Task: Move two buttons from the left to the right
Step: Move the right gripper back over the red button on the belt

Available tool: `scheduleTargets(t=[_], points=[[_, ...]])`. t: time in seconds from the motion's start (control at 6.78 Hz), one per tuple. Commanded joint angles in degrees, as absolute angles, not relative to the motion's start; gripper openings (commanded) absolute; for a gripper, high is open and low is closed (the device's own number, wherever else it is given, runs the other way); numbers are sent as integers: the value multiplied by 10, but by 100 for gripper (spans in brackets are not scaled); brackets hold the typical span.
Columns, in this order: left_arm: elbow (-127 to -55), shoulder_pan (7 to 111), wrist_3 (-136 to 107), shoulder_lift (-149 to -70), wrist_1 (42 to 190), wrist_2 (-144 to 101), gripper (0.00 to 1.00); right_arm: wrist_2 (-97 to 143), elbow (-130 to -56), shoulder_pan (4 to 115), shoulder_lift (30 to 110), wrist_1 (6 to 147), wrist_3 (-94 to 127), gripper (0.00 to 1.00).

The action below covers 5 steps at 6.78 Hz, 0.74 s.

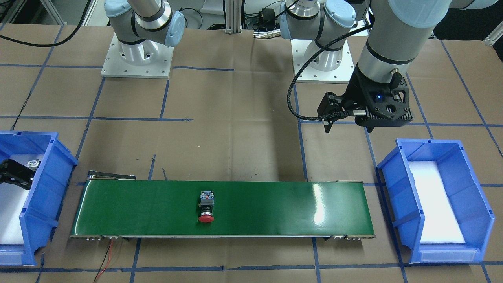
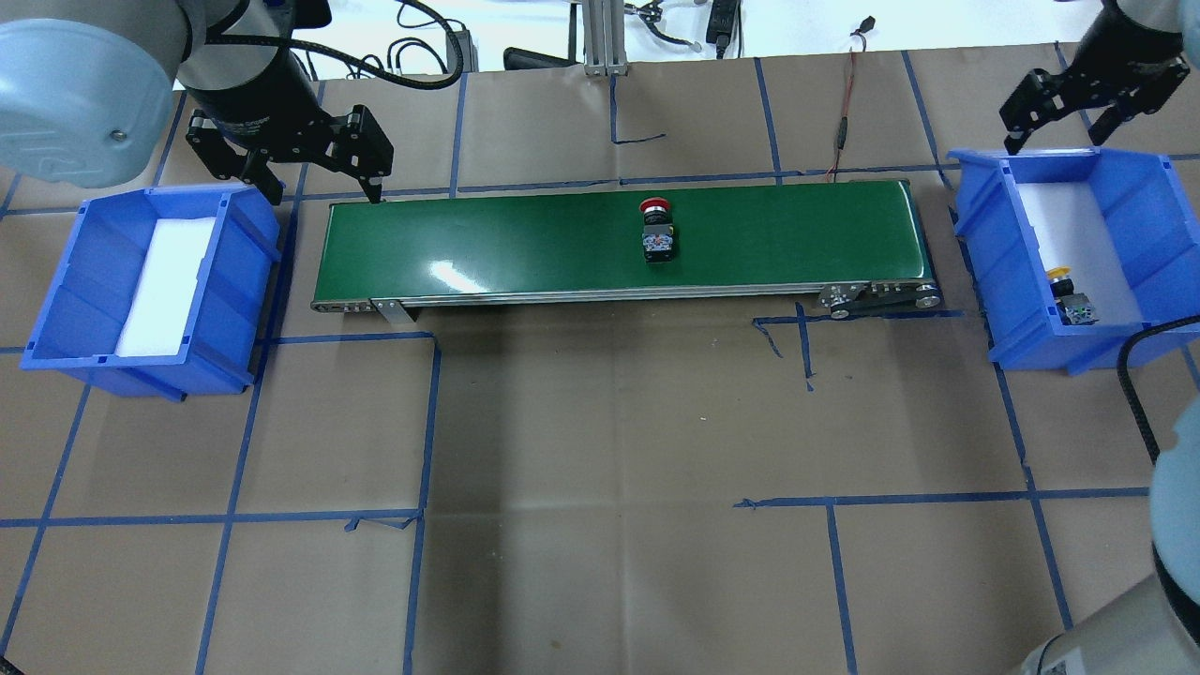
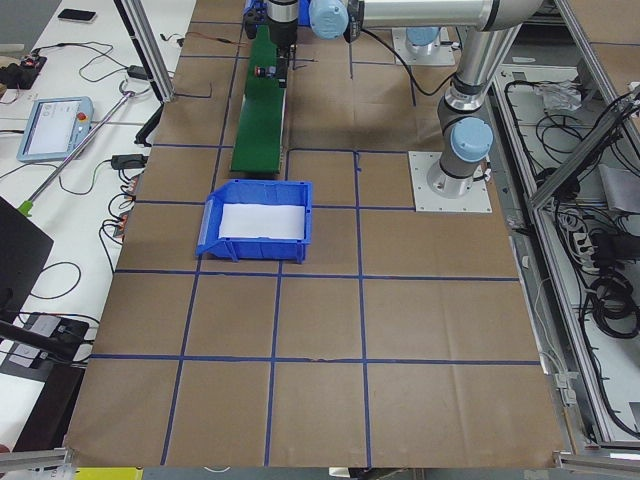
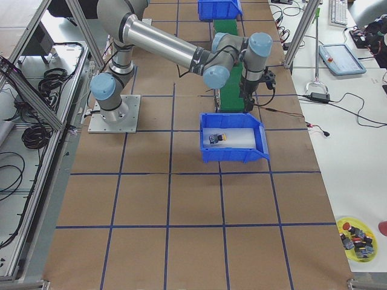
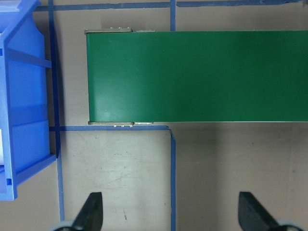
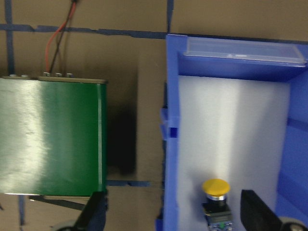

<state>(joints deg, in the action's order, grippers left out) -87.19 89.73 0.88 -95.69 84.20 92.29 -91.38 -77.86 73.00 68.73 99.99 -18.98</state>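
A red-capped button (image 1: 206, 208) (image 2: 656, 230) lies on its side near the middle of the green conveyor belt (image 2: 525, 248). A yellow-capped button (image 2: 1069, 295) (image 6: 216, 202) lies in the blue bin (image 2: 980, 244) at the robot's right. My right gripper (image 2: 1059, 117) (image 6: 175, 214) hangs open and empty over that bin's far end, above the yellow button. By the belt's left end, past its edge nearer my arm bases, my left gripper (image 2: 291, 164) (image 5: 171, 211) stands open and empty over the paper-covered table. The belt's left end (image 5: 144, 77) shows bare in the left wrist view.
At the robot's left stands a second blue bin (image 2: 253, 234) (image 5: 24, 96) holding only a white foam pad. A red and black wire (image 2: 844, 122) runs from the belt's far right end. Both arm bases (image 1: 137, 59) stand behind the belt.
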Motion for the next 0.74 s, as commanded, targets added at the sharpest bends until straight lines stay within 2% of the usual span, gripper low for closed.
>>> scheduleTargets(t=[0.0, 0.44, 0.59], points=[[-872, 897, 9, -956, 842, 924, 100, -909, -763, 848, 704, 982, -53, 100], [-872, 897, 8, -956, 842, 923, 100, -818, -780, 908, 718, 985, -31, 100], [-872, 897, 9, -956, 842, 923, 100, -823, -820, 908, 736, 1007, -35, 100]])
